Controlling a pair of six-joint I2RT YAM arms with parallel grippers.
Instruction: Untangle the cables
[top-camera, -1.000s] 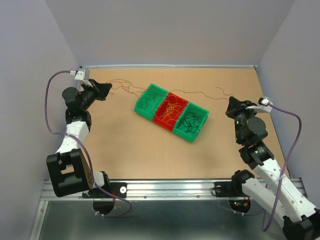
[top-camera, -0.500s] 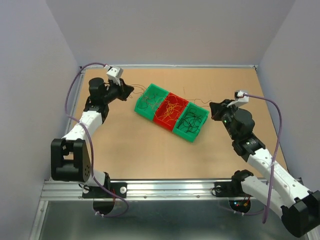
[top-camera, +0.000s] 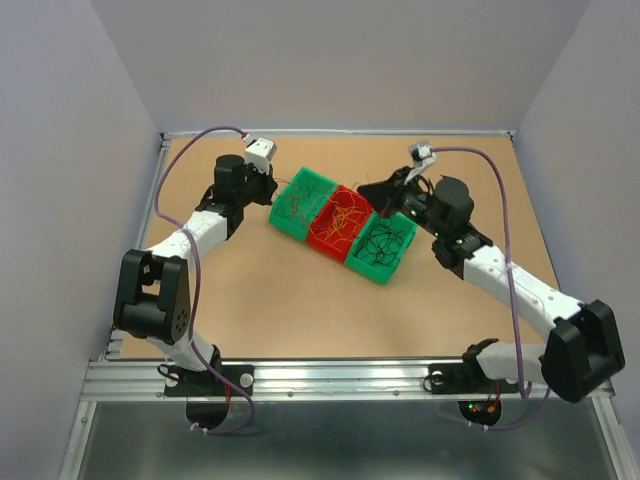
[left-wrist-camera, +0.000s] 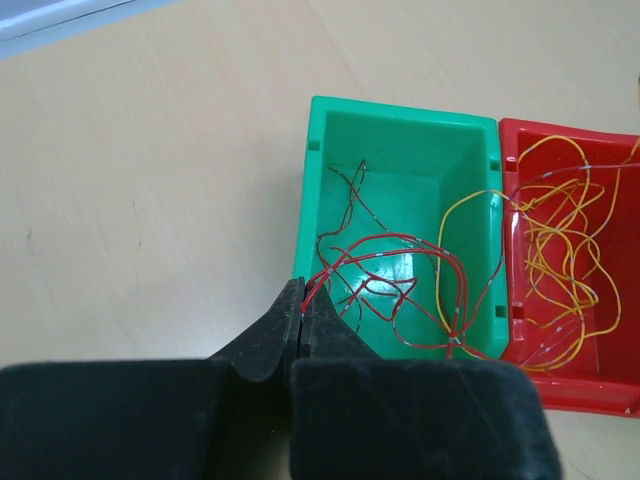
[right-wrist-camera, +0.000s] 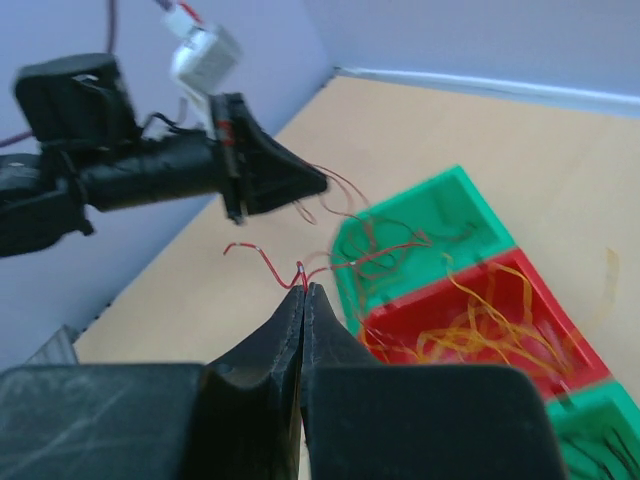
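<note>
My left gripper (top-camera: 272, 188) is shut on the end of a thin red cable (left-wrist-camera: 352, 257) at the near rim of the left green bin (left-wrist-camera: 318, 160). The strand loops into that bin among other red and dark strands. My right gripper (top-camera: 368, 190) hovers over the bins, shut on a red cable (right-wrist-camera: 262, 260) whose other part trails toward the green bin (right-wrist-camera: 470, 195). The right wrist view shows the left gripper (right-wrist-camera: 322, 183) just beyond. The red bin (top-camera: 322, 240) holds orange and yellow cables (left-wrist-camera: 560, 230). The right green bin (top-camera: 378, 270) holds black cables (top-camera: 388, 240).
The three bins stand in a diagonal row mid-table. The table's back edge (top-camera: 340, 132) and grey side walls close in the workspace. The arms' purple cables (top-camera: 480, 160) arc above the table.
Both arms have swung inward from the table's sides to the bins. The red strand stretched between them has gone slack and now drops into the left green bin.
</note>
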